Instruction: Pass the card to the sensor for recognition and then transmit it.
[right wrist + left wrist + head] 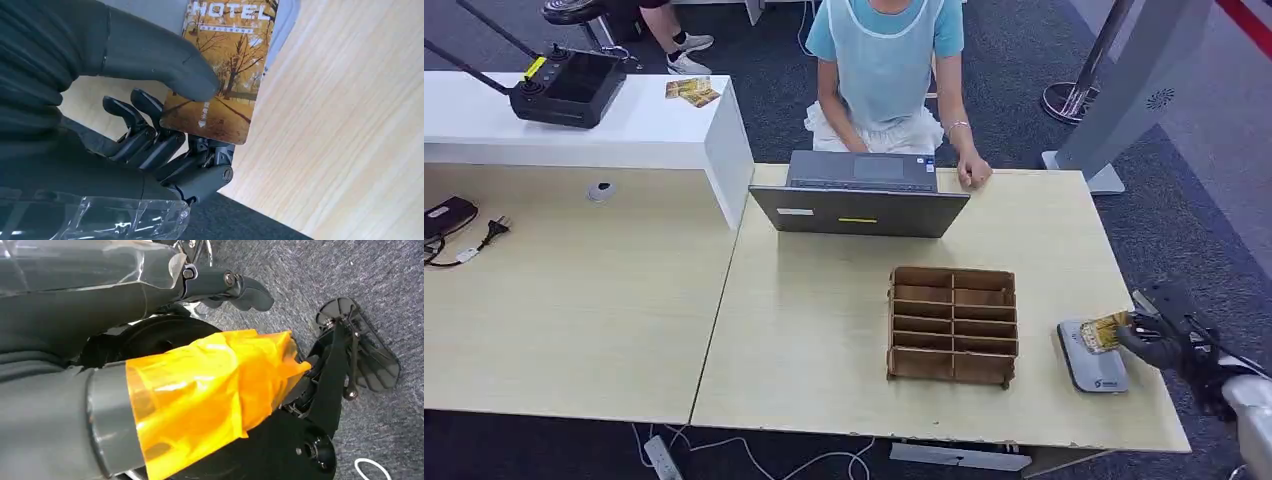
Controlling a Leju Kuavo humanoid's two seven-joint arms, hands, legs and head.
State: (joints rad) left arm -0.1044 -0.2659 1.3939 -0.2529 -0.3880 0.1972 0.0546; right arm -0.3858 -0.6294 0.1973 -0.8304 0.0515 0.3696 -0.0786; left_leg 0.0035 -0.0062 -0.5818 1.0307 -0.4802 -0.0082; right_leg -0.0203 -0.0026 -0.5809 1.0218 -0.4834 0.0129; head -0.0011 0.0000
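The light wooden tabletop [824, 340] fills the middle of the head view, and beside it on the left stands a second tabletop [574, 300] of the same wood with a white raised counter [644, 130] along its far edge. A person [884, 60] in a light blue top sits at the far side, one hand resting on the tabletop just beside an open grey laptop [859, 195]. Nearer the robot stands a brown cardboard organizer [952, 325] divided into two columns of narrow compartments. On the white counter lie a black remote controller [569, 88] with antennas and a small stack of yellowish cards [692, 91].

Near the right edge of the tabletop lies the flat grey sensor [1092, 362]. The right hand [1159, 335] reaches in from the right and holds the card [1105, 330] over the sensor's far end; whether the card touches it cannot be told. In the right wrist view the right hand [150, 115] pinches the card [220, 75], printed with autumn trees and the word HOTEL, between the thumb on its face and the dark fingers [145, 130] beneath.

The left hand [220, 287] hangs above grey carpet, its thumb wrapped in orange tape; its fingers' state cannot be told.
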